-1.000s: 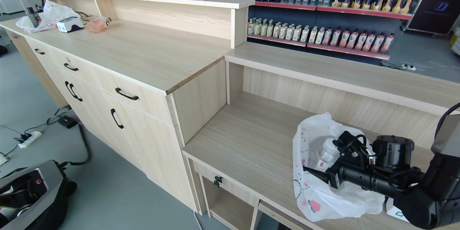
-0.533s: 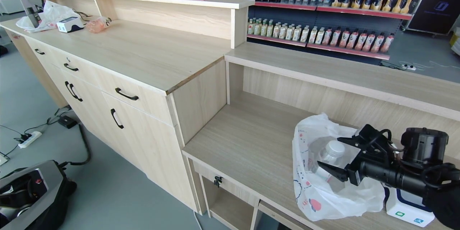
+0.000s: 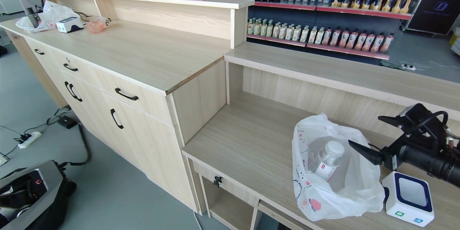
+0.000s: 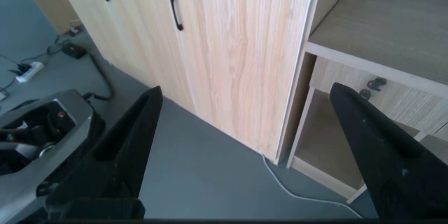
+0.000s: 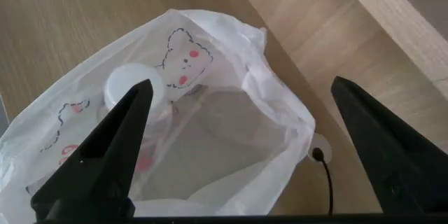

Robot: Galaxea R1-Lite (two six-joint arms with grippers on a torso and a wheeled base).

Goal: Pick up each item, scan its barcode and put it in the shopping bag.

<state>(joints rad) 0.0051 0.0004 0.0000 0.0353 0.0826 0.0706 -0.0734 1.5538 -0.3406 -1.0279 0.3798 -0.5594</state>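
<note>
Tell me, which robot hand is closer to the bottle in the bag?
The right. The right gripper hovers open just beside the bag holding the bottle; the left gripper is held high by the cupboard doors, over the floor, far away.

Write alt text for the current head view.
A white shopping bag with a white-capped bottle inside stands on the low wooden counter. The right gripper hangs open at the bag's right side. A white scanner box sits on the counter beside the bag, and shelves of bottled drinks stand behind.
</note>
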